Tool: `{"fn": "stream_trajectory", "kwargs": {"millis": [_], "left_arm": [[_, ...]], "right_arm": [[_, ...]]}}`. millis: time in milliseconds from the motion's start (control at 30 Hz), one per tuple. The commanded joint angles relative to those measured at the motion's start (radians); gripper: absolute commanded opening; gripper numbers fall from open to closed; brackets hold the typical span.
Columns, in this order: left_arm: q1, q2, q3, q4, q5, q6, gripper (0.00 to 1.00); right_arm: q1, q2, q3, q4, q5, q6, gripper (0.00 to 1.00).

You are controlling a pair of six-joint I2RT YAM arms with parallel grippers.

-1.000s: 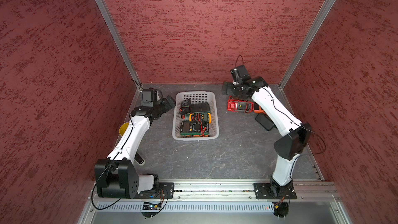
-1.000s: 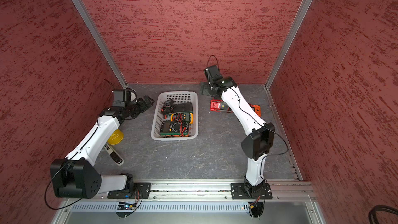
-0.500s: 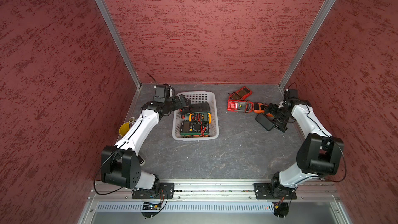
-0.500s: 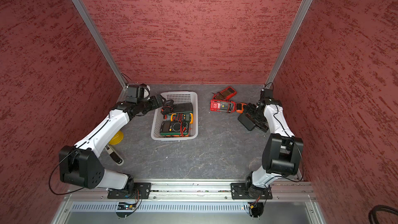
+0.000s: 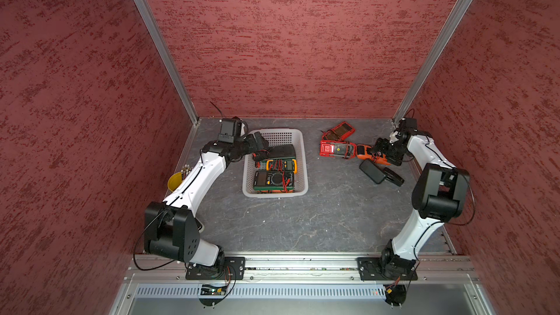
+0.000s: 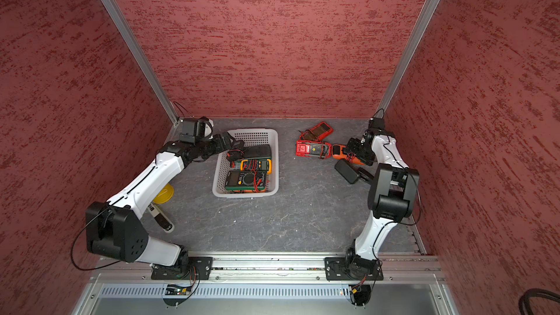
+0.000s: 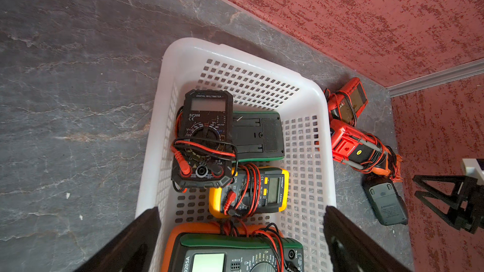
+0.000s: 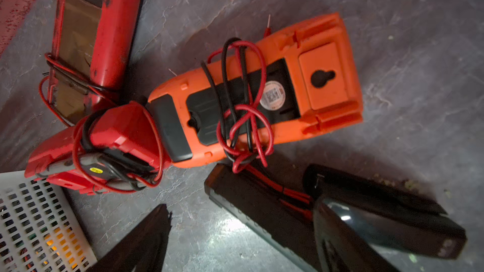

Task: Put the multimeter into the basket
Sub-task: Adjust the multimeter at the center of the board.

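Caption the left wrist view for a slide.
Open left gripper above the basket; black multimeter lies among others inside, red meters outside on the table.

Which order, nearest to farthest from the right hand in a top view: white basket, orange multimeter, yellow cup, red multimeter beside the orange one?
From the right hand:
1. orange multimeter, right at the fingertips.
2. red multimeter, just beyond it, toward the middle.
3. basket, in the middle.
4. yellow cup, at the far left edge.

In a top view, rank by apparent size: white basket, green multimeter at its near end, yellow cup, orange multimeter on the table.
1. white basket
2. green multimeter
3. orange multimeter and yellow cup: alike, both partly hidden, so unranked.
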Motion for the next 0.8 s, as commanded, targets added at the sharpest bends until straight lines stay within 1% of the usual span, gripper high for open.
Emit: {"fn": "stream_trajectory", "kwargs": {"millis": [0,200,300,533,767], "left_arm": [[-0.007,0.013,0.029,-0.014,-0.021,0.008,1.0],[-0.007,0.013,0.015,-0.015,-0.027,-0.002,1.0],[-0.007,0.012,0.017,-0.017,-0.028,0.0,1.0],[-0.007,0.016,0.029,-0.023,-0.038,0.011,1.0],[-0.005,0.017,0.023,-0.02,-0.039,0.008,1.0]], "right_arm": [[-0.004,0.036,0.024,0.004,-0.005,-0.025,0.87],[-0.004,0.046,-0.011,0.008,0.012,-0.035,0.86],[-0.004,0.046,-0.038,0.021,-0.004,-0.04,0.86],[-0.005,0.02,-0.102,0.067,-0.117,-0.002,0.77],[0.015,-0.049,-0.18,0.13,-0.22,0.067,0.73]]}}
